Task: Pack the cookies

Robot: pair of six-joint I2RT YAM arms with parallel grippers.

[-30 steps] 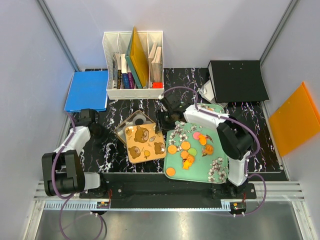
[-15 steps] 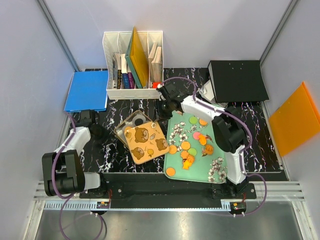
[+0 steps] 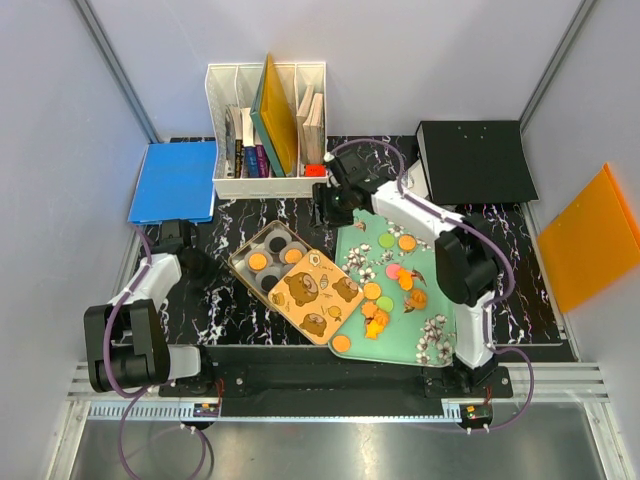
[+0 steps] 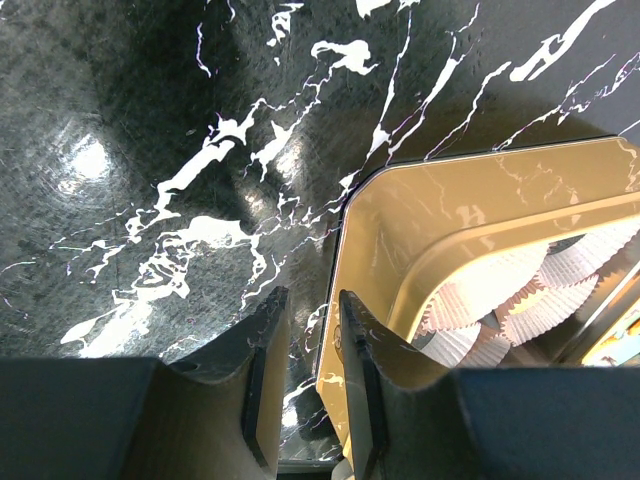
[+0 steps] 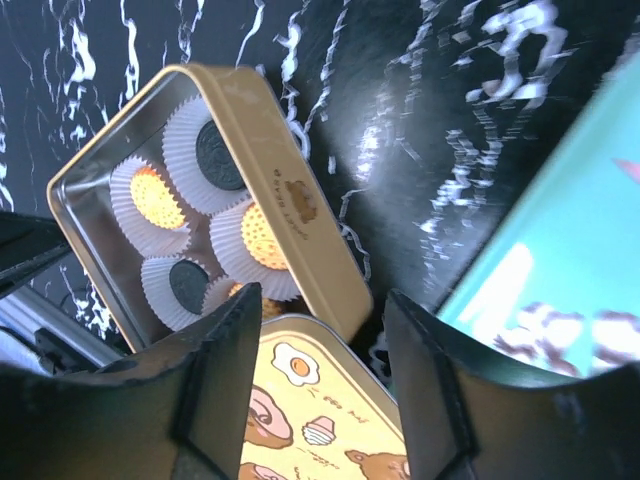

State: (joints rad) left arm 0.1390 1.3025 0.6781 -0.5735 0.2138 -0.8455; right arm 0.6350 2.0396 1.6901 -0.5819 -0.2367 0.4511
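Observation:
The gold tin stands partly uncovered, with orange and black cookies in white paper cups. Its bear-print lid lies flat to the tin's lower right, overlapping the mint-green tray. More cookies lie loose on that tray, mostly orange. My right gripper hovers open behind the tin with nothing in it. Its wrist view shows the tin, cookies and lid below the right gripper. My left gripper has its jaws slightly apart over the corner of the tin.
A white file rack with books stands at the back, a blue folder to its left. A black binder lies at the back right. An orange folder leans on the right wall.
The lid has slid partly off the tin toward the lower right, uncovering the cups of cookies. My right gripper has let it go, opened and drawn back toward the rack. The left arm has not moved.

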